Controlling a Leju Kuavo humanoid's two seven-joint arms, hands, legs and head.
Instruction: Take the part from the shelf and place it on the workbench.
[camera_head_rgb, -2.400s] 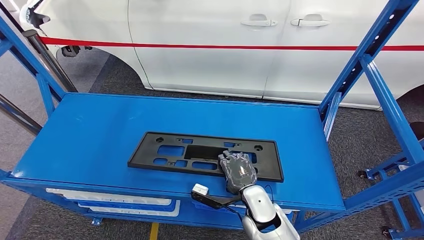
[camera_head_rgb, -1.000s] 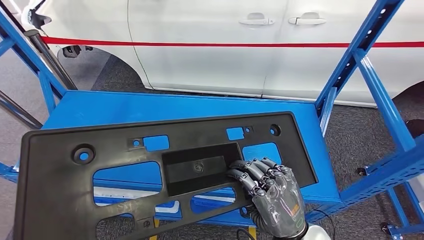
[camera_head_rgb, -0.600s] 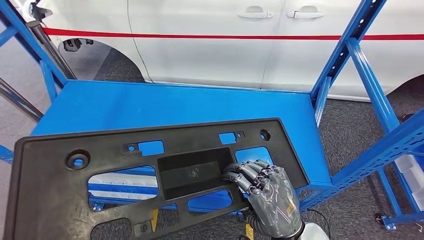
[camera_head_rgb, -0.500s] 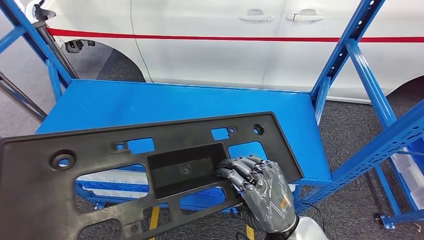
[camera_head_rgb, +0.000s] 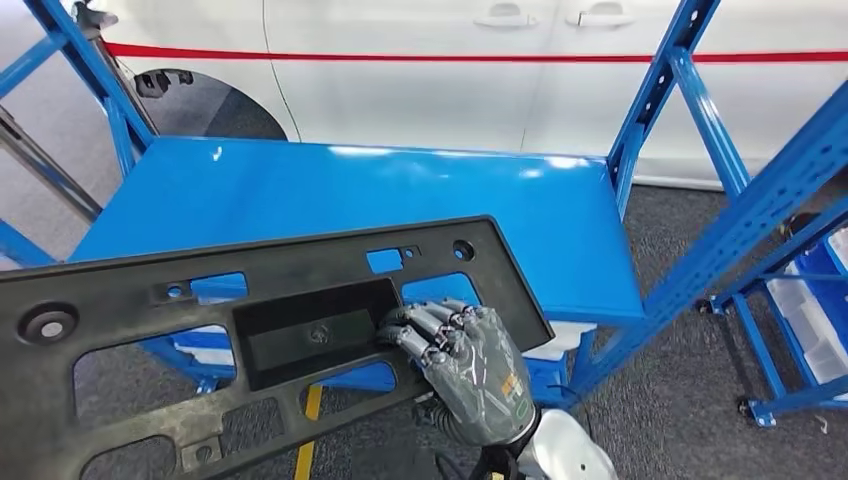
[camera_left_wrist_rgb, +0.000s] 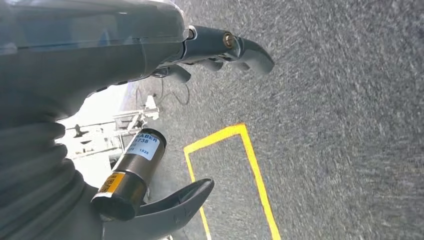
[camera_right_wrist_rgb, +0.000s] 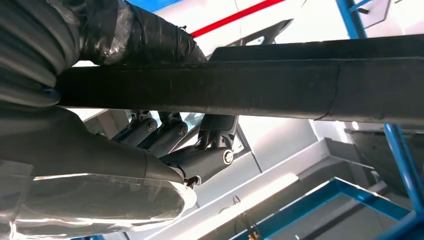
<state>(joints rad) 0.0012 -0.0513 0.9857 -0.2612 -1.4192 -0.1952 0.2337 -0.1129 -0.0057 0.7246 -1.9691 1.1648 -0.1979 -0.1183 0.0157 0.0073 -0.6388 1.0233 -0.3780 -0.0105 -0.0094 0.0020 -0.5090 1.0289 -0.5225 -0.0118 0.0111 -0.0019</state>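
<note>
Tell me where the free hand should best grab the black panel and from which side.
Probably the panel's left half, from below its near edge, gripping a bar beside a cutout. The right hand holds it near the right end, so the long left stretch hangs unsupported. The left hand looks empty.

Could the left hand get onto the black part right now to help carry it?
Probably not at once. The left hand hangs over the grey floor, holding nothing, while the right hand grips the black part alone.

Matte black part (camera_head_rgb: 200, 330), glossy bright blue shelf (camera_head_rgb: 330, 200), dark grey right hand (camera_head_rgb: 470, 365) with orange-green markings, white car (camera_head_rgb: 420, 80) with red stripe, yellow floor line (camera_left_wrist_rgb: 250, 165) on grey carpet (camera_left_wrist_rgb: 340, 125)
</note>
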